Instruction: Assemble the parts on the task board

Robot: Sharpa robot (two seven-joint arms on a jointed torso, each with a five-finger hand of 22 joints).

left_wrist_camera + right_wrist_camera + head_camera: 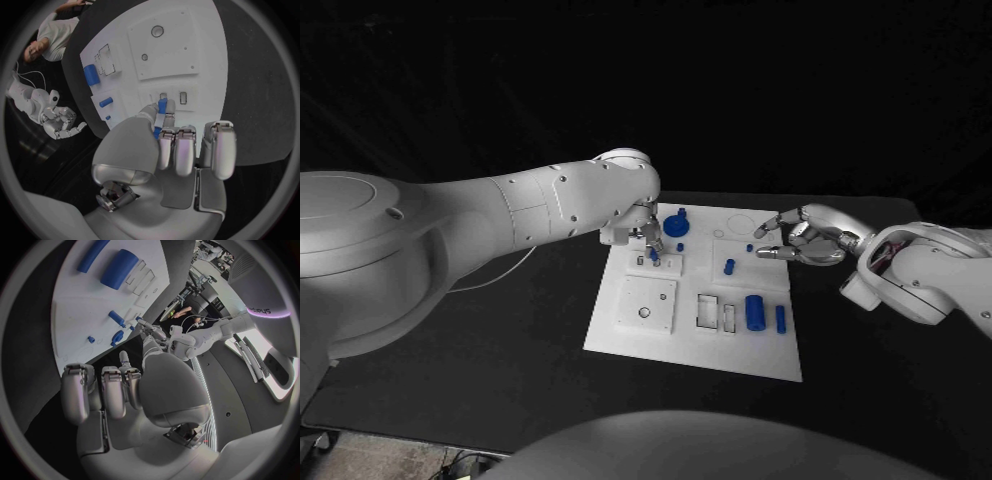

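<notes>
The white task board (625, 335) lies in the middle of the table. My left hand (640, 232) hovers over the board's far left part and pinches a small blue part (162, 106) between thumb and a finger, just above two small slots (182, 98) in a raised plate. My right hand (799, 241) hangs over the board's far right edge, its fingers loosely bent and apart with nothing in them. A blue round knob (676, 224), a short blue peg (730, 266), a thick blue cylinder (756, 312) and a thin blue bar (780, 319) rest on the board.
A square white plate (648, 303) with two holes sits on the board's near left. Rectangular recesses (708, 312) lie beside the cylinder. Black table surrounds the board on all sides.
</notes>
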